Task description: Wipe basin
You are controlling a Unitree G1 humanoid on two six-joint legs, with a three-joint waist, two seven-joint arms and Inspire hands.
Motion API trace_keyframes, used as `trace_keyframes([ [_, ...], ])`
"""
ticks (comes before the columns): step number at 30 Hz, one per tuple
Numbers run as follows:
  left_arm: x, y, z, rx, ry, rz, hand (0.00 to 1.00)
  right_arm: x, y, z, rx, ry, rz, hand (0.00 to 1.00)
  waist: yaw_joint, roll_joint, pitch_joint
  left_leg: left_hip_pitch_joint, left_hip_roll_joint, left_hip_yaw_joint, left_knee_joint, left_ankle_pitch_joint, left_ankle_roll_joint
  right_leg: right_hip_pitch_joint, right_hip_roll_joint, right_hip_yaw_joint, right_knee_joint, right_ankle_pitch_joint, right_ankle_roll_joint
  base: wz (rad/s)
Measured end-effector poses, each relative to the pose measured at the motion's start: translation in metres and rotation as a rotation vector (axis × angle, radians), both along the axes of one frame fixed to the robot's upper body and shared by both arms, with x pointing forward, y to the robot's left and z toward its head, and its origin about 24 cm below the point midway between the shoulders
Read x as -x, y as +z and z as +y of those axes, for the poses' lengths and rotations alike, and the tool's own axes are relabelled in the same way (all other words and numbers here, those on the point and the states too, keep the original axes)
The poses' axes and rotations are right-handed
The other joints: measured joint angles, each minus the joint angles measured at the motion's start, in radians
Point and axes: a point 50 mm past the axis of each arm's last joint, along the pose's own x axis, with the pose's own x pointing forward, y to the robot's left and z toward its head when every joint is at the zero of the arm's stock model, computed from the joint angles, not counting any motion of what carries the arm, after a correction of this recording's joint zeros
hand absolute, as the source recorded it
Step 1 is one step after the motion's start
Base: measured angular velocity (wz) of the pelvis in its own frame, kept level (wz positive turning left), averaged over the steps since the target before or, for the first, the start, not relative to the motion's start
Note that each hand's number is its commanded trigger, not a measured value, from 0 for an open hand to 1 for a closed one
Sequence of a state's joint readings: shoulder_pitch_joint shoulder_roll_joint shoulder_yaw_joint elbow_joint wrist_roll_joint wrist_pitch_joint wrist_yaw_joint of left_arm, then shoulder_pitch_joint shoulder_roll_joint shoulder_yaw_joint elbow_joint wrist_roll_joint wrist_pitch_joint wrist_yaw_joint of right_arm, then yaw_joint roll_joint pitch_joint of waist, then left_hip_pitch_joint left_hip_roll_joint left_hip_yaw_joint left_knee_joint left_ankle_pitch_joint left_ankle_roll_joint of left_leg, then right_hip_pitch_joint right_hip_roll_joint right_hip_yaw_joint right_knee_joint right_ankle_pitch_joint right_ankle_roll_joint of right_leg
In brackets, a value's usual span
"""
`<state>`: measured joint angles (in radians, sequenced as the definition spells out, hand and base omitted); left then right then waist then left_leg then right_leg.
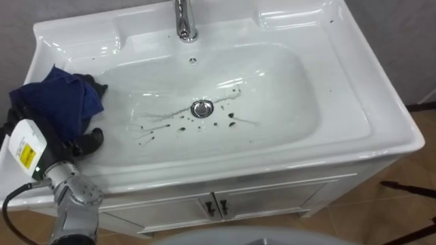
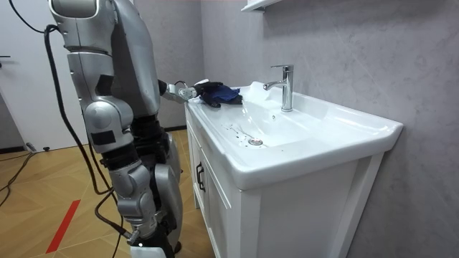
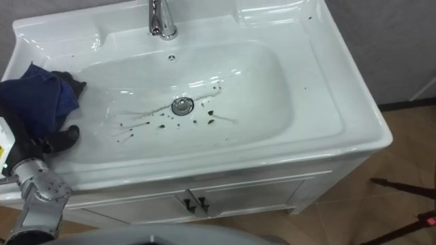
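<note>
A white basin [image 1: 272,82] has dark smears and specks [image 1: 153,129] scattered around its metal drain [image 1: 202,108]. A dark blue cloth [image 1: 58,99] lies bunched on the basin's left rim and hangs a little over the inner slope. My left hand [image 1: 76,144] comes in from the lower left, and its black fingers reach under the cloth and show past its far side. In the room view I stand close against the cabinet's front, my left arm reaching to the cloth [image 2: 219,93]. My right arm [image 2: 107,122] hangs at my side.
A chrome tap [image 1: 184,24] stands at the middle of the back rim. Below the basin is a white cabinet with two door handles [image 1: 213,206]. A grey wall runs behind the basin, and the floor is wood.
</note>
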<state>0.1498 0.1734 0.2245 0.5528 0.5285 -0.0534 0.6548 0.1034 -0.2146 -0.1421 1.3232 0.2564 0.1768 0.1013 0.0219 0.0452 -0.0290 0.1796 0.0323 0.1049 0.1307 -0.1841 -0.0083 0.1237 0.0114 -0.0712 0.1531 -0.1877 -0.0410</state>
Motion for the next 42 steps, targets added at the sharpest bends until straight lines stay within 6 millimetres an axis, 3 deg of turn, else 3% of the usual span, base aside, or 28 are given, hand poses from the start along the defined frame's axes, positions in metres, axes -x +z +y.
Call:
trace_keyframes([
  [11,-0.003,-0.001,0.009,-0.006,0.015,0.021,1.00,-0.001,0.000,-0.001,0.000,0.060,0.030,0.00,0.007,0.002,-0.0020,0.005,0.015,0.000,0.000,0.011,-0.017,0.006,0.015,0.011,0.003,-0.001,-0.020,-0.03],
  [27,-0.002,0.003,0.019,0.035,0.081,-0.020,1.00,-0.004,0.001,-0.001,0.003,0.063,0.018,0.00,0.006,0.004,-0.0027,0.004,0.015,-0.001,0.000,0.011,-0.017,0.017,0.008,-0.003,-0.003,-0.003,-0.022,0.02],
  [33,-0.011,0.005,0.015,0.048,0.068,-0.041,1.00,-0.010,0.000,0.000,0.008,0.045,-0.037,0.00,0.007,-0.002,-0.0004,-0.002,0.012,-0.020,-0.001,0.011,-0.017,0.018,0.007,-0.019,-0.003,-0.004,-0.020,0.11],
  [37,-0.023,0.016,0.012,0.050,0.025,-0.078,1.00,-0.015,0.000,0.002,0.001,0.050,-0.060,0.00,-0.003,-0.013,0.0030,-0.025,0.010,-0.030,-0.001,0.011,-0.018,0.005,-0.001,-0.058,-0.007,-0.005,-0.018,0.25],
  [40,-0.029,0.027,0.009,0.034,-0.007,-0.106,1.00,-0.018,-0.001,0.006,-0.003,0.058,-0.081,0.00,-0.001,-0.026,0.0155,-0.039,0.007,-0.048,0.000,0.011,-0.018,-0.003,-0.004,-0.072,-0.006,-0.006,-0.017,0.20],
  [42,-0.031,0.032,0.007,0.033,-0.010,-0.126,1.00,-0.020,-0.002,0.008,-0.004,0.071,-0.092,0.00,0.002,-0.033,0.0186,-0.051,0.007,-0.051,0.001,0.010,-0.019,-0.009,-0.004,-0.073,-0.015,-0.005,-0.015,0.11],
])
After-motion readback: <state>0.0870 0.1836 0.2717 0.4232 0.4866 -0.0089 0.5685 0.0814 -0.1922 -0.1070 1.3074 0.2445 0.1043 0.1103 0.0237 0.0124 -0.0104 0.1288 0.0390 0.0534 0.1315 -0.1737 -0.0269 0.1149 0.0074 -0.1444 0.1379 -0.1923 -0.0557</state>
